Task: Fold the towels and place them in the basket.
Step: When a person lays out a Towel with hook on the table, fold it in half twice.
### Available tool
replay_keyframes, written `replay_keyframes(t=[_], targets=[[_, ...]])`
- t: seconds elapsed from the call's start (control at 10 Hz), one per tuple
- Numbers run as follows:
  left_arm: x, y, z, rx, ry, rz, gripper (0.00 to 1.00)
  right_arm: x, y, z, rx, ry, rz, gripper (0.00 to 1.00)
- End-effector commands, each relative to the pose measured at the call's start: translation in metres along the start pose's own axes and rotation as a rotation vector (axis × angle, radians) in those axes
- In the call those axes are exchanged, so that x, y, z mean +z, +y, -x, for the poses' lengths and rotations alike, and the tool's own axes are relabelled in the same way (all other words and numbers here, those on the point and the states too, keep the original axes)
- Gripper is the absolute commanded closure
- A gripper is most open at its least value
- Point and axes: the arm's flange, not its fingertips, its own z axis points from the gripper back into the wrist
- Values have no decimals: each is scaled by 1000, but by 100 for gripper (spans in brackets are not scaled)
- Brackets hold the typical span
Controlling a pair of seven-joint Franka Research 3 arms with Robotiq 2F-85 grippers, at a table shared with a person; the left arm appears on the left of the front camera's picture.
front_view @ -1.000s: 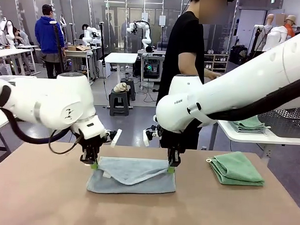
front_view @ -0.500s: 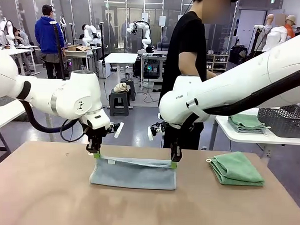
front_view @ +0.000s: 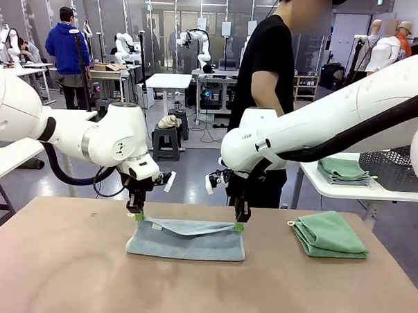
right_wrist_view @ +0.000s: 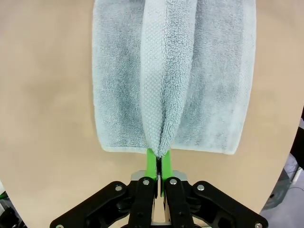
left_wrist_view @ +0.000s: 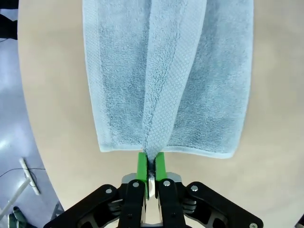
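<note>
A grey-blue towel (front_view: 186, 241) lies half-folded near the far middle of the table, its upper layer lifted along the far edge. My left gripper (front_view: 138, 216) is shut on its far left corner, and my right gripper (front_view: 238, 226) is shut on its far right corner. In the left wrist view the green pads (left_wrist_view: 142, 164) pinch the raised fold of the towel (left_wrist_view: 166, 76). The right wrist view shows the same pinch by the pads (right_wrist_view: 151, 161) on the towel (right_wrist_view: 173, 71). A mint green towel (front_view: 329, 234) lies folded at the right of the table. The basket (front_view: 399, 170) stands on a side table at the right.
A person in a black shirt (front_view: 268, 69) stands just beyond the far edge, behind my right arm. A white side table (front_view: 353, 189) at the right carries a stack of folded green towels (front_view: 345, 171). The near half of the brown table (front_view: 189, 294) is bare.
Both grippers have carried the towel's lifted edge away from me toward the far edge, and the upper layer now sags less in the middle.
</note>
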Motion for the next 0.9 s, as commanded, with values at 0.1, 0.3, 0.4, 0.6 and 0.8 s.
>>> replay_keyframes(t=[0.1, 0.3, 0.4, 0.6, 0.8], targets=[[-1, 11, -1, 41, 36, -14, 92, -2, -13, 3, 41, 1, 20, 95], [-2, 11, 4, 63, 47, -21, 92, -7, -19, 5, 42, 3, 20, 95], [-4, 13, 5, 69, 52, -25, 92, -9, -22, 7, 41, 7, 22, 95], [-4, 10, 7, 48, 18, -48, 73, -11, -21, 9, 59, -16, 46, 75], [0, 5, 11, 39, -7, -118, 56, -7, -18, 12, 74, -16, 107, 55]])
